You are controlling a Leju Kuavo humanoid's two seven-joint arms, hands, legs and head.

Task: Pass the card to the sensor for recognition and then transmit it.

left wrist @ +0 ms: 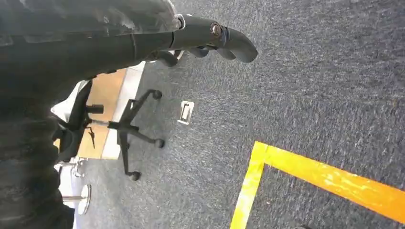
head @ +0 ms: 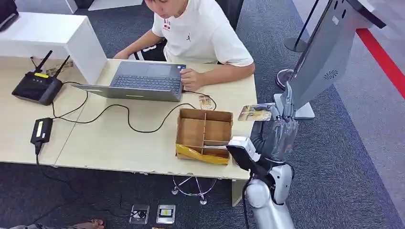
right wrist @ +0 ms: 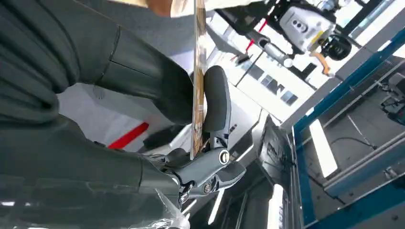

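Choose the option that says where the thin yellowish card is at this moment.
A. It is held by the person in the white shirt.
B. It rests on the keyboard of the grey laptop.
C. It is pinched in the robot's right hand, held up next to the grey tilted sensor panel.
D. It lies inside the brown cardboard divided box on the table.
C: the thin yellowish card is pinched in the right hand, raised beside the grey tilted sensor panel; the right wrist view shows it edge-on between the fingers.

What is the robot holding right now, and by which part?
The right robot hand pinches the card by one end, between thumb and a finger. The left robot hand holds nothing.
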